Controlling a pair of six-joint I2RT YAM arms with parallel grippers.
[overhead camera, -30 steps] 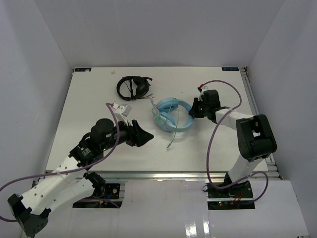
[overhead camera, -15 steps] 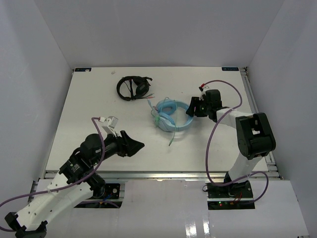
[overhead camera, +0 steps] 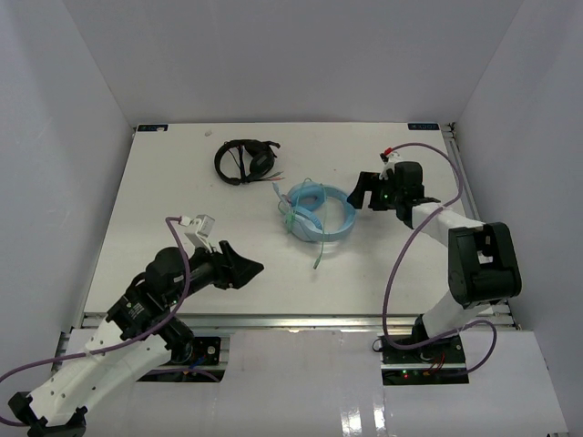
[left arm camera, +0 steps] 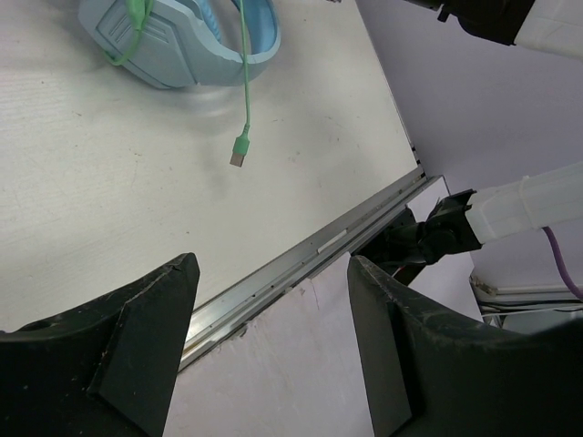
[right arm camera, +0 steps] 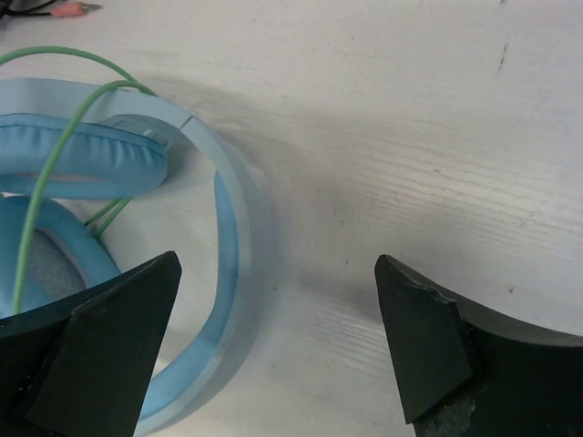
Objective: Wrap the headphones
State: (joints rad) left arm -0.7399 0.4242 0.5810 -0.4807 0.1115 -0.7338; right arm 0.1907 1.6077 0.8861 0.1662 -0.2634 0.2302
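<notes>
The light blue headphones [overhead camera: 317, 213] lie on the white table, right of its middle, with the thin green cable looped over the cups and band [right arm camera: 219, 273]. The cable's plug end [left arm camera: 239, 157] trails onto the table toward the near edge. My right gripper [overhead camera: 362, 191] stands open just right of the band, nothing between its fingers [right arm camera: 118, 341]. My left gripper [overhead camera: 244, 266] is open and empty, raised near the table's front left, well short of the headphones [left arm camera: 173, 45].
Smaller black headphones [overhead camera: 244, 159] with red-tipped wires lie at the back of the table. A metal rail [left arm camera: 301, 264] runs along the table's front edge. White walls close in the back and both sides. The right arm's base [left arm camera: 428, 238] stands beyond the rail.
My right gripper has opened, let go of the headphone band and drawn back slightly to the right. The left arm has pulled back toward the near left of the table.
</notes>
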